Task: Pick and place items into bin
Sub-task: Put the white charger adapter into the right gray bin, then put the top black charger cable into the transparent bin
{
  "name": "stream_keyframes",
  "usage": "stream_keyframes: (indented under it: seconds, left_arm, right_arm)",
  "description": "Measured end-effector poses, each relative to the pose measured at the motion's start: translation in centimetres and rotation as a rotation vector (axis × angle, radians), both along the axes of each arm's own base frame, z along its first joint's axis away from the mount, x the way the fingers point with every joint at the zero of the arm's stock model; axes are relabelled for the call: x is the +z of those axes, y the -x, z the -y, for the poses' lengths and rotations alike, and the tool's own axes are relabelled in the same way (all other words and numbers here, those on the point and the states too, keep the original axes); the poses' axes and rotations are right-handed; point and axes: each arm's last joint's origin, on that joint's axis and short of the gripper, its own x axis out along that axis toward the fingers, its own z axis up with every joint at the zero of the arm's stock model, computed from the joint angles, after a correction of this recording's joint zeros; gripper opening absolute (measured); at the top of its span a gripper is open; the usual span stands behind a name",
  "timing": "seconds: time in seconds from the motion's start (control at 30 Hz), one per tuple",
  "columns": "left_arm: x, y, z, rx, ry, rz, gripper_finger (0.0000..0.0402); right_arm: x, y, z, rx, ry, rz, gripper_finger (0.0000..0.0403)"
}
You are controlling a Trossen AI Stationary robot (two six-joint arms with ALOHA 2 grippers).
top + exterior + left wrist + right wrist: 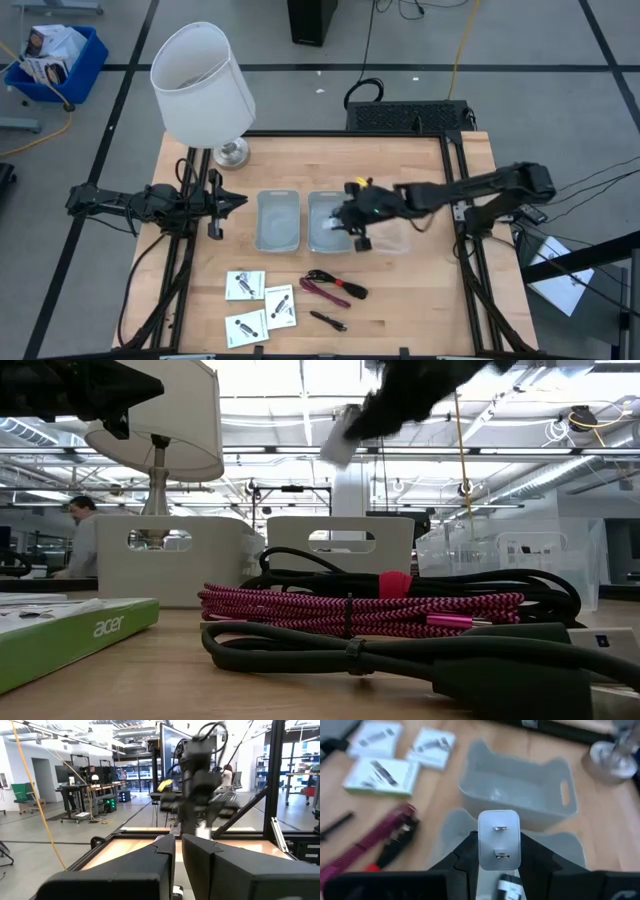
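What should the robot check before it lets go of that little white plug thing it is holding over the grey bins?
1. Grip: the right gripper is shut on the small white wall charger with two metal prongs: ok.
2. Position: in the high view the right gripper hangs over the middle pale grey plastic bin: ok.
3. Height above the bin floor: still well above it.
4. Bin contents: nothing is seen lying under the charger; whether anything hidden blocks the drop: cannot tell.
5. Left gripper waits beside the left grey bin, out of the way: ok.
6. Red-and-black cable bundle and three white square packets lie apart from the bins: ok.
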Motion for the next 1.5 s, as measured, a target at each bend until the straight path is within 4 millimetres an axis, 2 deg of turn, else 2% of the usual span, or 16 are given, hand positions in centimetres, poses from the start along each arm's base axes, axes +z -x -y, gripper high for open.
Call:
stream_keyframes:
  seconds: [0.13, 0.3, 0.47, 0.67, 0.9, 1.0, 1.37, 1.43, 1.5]
  left_arm:
    - [0.0, 0.0, 0.0, 0.001, 0.000, 0.001, 0.0042]
    - [0.0, 0.0, 0.0, 0.001, 0.000, 0.001, 0.0042]
    - [0.0, 0.0, 0.0, 0.001, 0.000, 0.001, 0.0042]
    - [0.0, 0.0, 0.0, 0.002, 0.000, 0.001, 0.0042]
    - [0.0, 0.0, 0.0, 0.002, 0.000, 0.001, 0.0042]
    - [0.0, 0.0, 0.0, 0.002, 0.000, 0.001, 0.0042]
    - [0.0, 0.0, 0.0, 0.004, -0.011, -0.002, 0.0042]
    - [0.0, 0.0, 0.0, 0.008, -0.037, -0.003, 0.0042]
    - [0.0, 0.0, 0.0, 0.014, -0.076, -0.006, 0.0042]
  right_arm:
    - [-2.4, -1.4, 2.5, -0.049, 0.000, -0.053, 0.0095]
    - [-4.9, -2.2, 5.0, -0.117, 0.002, -0.131, 0.0095]
    - [-7.1, -2.7, 6.1, -0.148, -0.007, -0.199, 0.0095]
    - [-8.2, -3.7, 6.7, -0.177, -0.024, -0.274, 0.0095]
    - [-8.5, -4.2, 7.0, -0.194, -0.035, -0.382, 0.0095]
    - [-8.4, -4.4, 7.2, -0.211, -0.017, -0.377, 0.0102]
    - [-8.0, -4.4, 7.2, -0.238, -0.001, -0.362, 0.0163]
    - [-7.4, -4.3, 7.2, -0.242, 0.008, -0.345, 0.0169]
    - [-6.0, -4.1, 6.9, -0.224, 0.030, -0.294, 0.0171]
